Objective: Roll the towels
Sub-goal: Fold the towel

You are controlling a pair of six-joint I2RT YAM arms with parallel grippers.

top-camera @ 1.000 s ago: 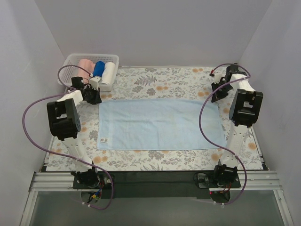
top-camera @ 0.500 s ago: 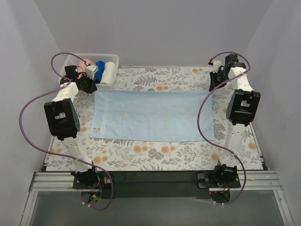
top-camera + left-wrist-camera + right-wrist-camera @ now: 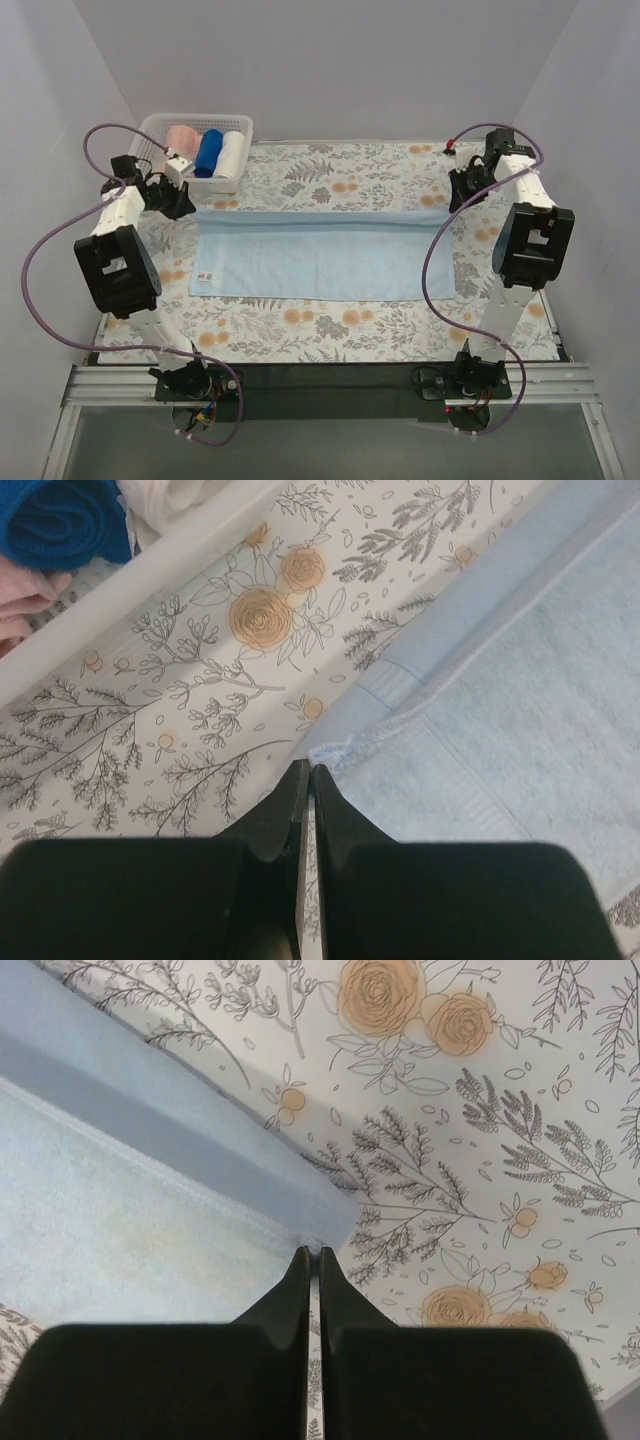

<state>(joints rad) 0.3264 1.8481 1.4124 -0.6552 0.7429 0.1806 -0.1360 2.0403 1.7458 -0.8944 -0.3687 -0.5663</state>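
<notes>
The sky-blue towel point(image 3: 325, 258) lies flat across the floral mat, and a narrow strip along its far edge is folded over. It has a small tag point(image 3: 207, 275) at its near left corner. My left gripper point(image 3: 183, 203) is shut on the towel's far left corner point(image 3: 335, 750), raised above the mat. My right gripper point(image 3: 461, 193) is shut on the far right corner point(image 3: 318, 1245). The salmon-pink towel point(image 3: 180, 136) sits rolled in the white basket and also shows in the left wrist view point(image 3: 15, 605).
The white basket point(image 3: 150, 128) stands at the far left corner, holding a dark blue roll point(image 3: 209, 150) and a white roll point(image 3: 232, 150) beside the pink one. Its rim point(image 3: 120, 590) is close to my left gripper. Grey walls enclose the table.
Both grippers first pulled the towel away from me, then came back toward me with the far corners. The far edge is now folded over into a narrow strip.
</notes>
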